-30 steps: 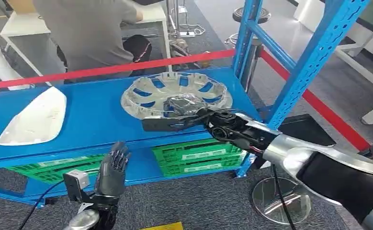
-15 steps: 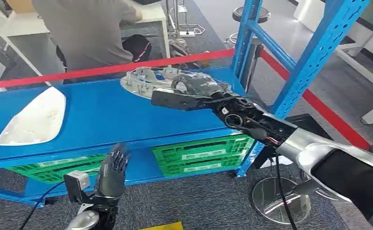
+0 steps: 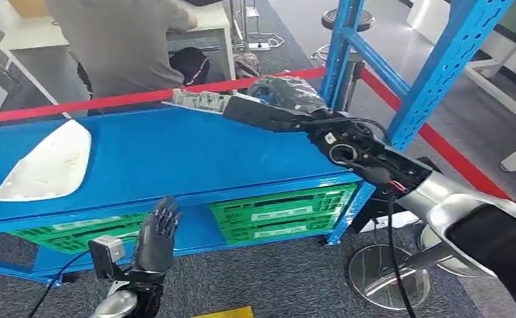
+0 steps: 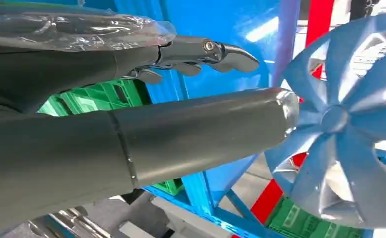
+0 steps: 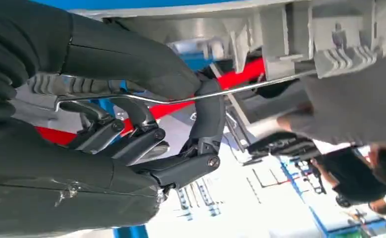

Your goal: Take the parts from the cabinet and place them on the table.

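A: Where is the part at this moment?

B: The robot's right hand [image 3: 278, 112] grips the silver wheel cover [image 3: 202, 101] by its rim, the fingers [image 5: 131, 134] clenched around the edge. The cover is lifted off the blue shelf [image 3: 175, 159] and tipped nearly edge-on in the head view, stretching out beyond the fingertips toward the red tape [image 3: 109, 101]. In the right wrist view a thin wire ring [image 5: 240, 89] on the cover's ribbed underside runs between thumb and fingers.

A: And the left hand?

B: The left hand [image 3: 154, 240] is low, below the front edge of the shelf, its fingers [image 3: 164, 215] released, straight and slightly apart, holding nothing. Just past the fingertips lie the green crates [image 3: 278, 212] on the lower level. The left wrist view shows the spoked face of the wheel cover [image 4: 344, 124] well beyond those fingertips.

A: What else is on the cabinet?

B: A white moulded part [image 3: 46, 162] lies flat on the shelf, well away from the right hand's fingers and beyond the left hand's fingertips. The blue upright [image 3: 434, 79] of the rack rises just beside the right forearm.

A: Anyone nearby?

B: A person in a grey top [image 3: 119, 40] sits behind the red tape, beyond the lifted cover.
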